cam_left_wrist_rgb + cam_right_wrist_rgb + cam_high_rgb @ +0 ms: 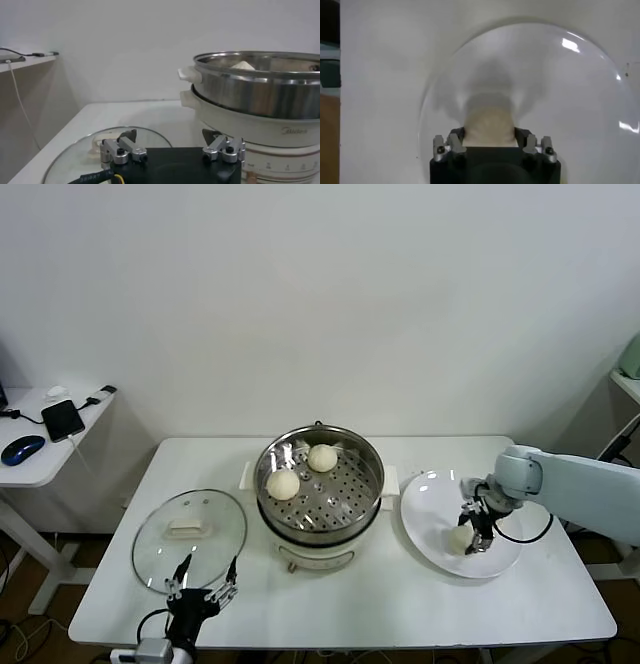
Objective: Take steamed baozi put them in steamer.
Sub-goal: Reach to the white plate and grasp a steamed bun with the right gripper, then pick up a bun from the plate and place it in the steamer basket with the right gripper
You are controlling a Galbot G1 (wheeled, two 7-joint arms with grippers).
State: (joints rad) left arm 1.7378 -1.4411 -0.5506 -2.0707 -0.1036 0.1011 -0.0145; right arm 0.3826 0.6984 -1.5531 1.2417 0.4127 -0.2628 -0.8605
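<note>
White tabletop (330, 604) fills the foreground, where the left gripper (203, 580) waits with its fingers spread wide at the near edge, over the rim of the glass lid (190, 529). Further back at the centre, the steamer (320, 489) holds two steamed baozi (284, 483) on its perforated tray. To the right, the right gripper (473, 536) reaches down onto the white plate (430, 504), its fingers closing in on both sides of a third bun (489, 126). Behind everything stands a plain white wall (320, 304).
</note>
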